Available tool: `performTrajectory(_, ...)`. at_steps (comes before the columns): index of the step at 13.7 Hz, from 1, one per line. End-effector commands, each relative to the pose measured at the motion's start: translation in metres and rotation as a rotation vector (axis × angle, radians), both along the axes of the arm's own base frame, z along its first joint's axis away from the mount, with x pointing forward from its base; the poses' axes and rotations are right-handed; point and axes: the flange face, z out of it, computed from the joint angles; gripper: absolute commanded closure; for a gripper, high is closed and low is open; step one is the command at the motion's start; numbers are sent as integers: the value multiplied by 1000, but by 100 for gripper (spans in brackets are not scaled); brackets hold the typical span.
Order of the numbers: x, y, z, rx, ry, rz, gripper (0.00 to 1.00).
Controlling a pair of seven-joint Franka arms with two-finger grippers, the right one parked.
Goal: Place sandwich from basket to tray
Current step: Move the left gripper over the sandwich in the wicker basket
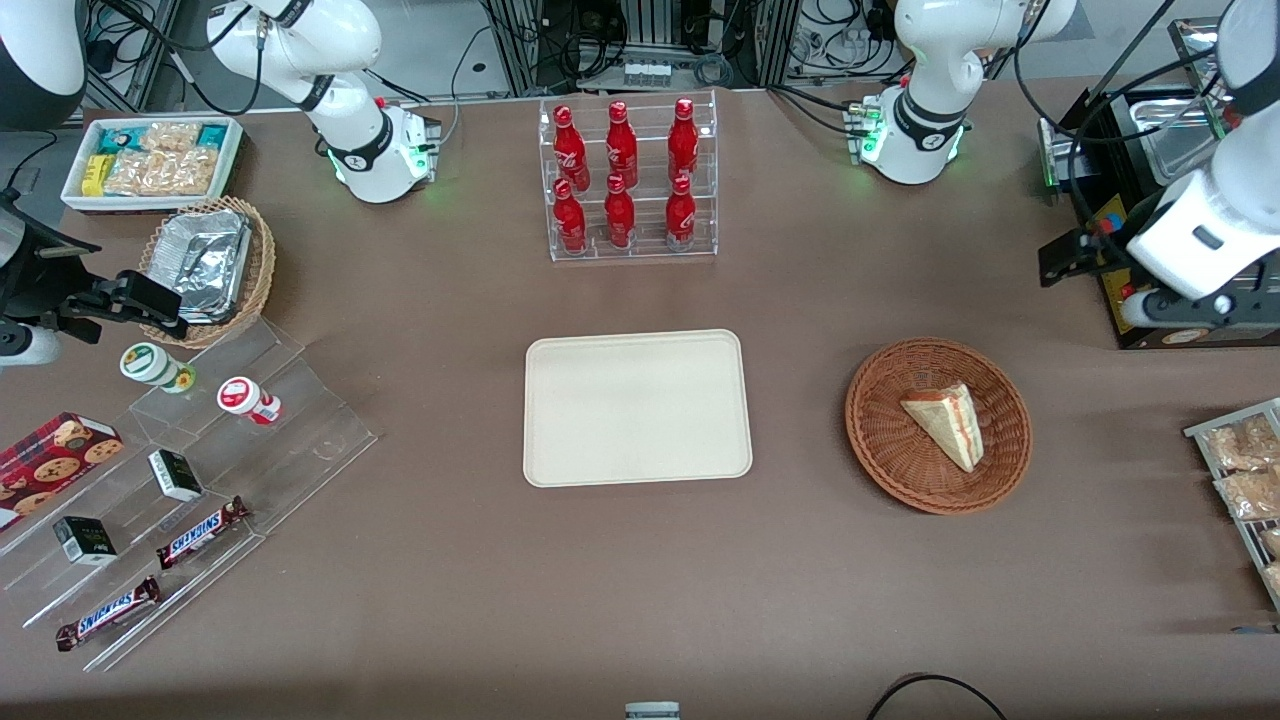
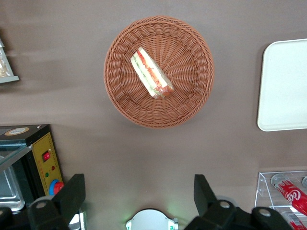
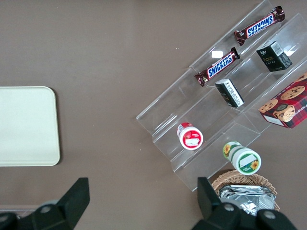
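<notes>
The sandwich (image 1: 945,425), a pale wedge with red and green filling along its cut edge, lies in the round reddish-brown basket (image 1: 870,420). The flat cream tray (image 1: 637,407) sits beside the basket, at the table's middle, with nothing on it. My gripper (image 1: 1065,262) hangs high above the table, farther from the front camera than the basket and toward the working arm's end. In the left wrist view the gripper (image 2: 139,194) is open and holds nothing, with the sandwich (image 2: 151,74), the basket (image 2: 120,91) and an edge of the tray (image 2: 285,86) below it.
A clear rack of red bottles (image 1: 630,180) stands farther back than the tray. A black appliance (image 1: 1150,200) sits by my arm, with a rack of snack bags (image 1: 1245,470) nearer the camera. At the parked arm's end are an acrylic stand (image 1: 200,480), a foil-container basket (image 1: 205,265) and a white bin (image 1: 150,160).
</notes>
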Motion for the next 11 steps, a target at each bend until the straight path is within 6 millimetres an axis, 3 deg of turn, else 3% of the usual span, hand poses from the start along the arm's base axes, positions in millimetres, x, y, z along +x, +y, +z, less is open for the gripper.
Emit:
performTrajectory(1,3,-4,-32,-5,-12,-16,0)
performTrajectory(9,21,-6,-158,-19,-44,-23,0)
performTrajectory(11,28,-6,-182,-23,-47,-25,0)
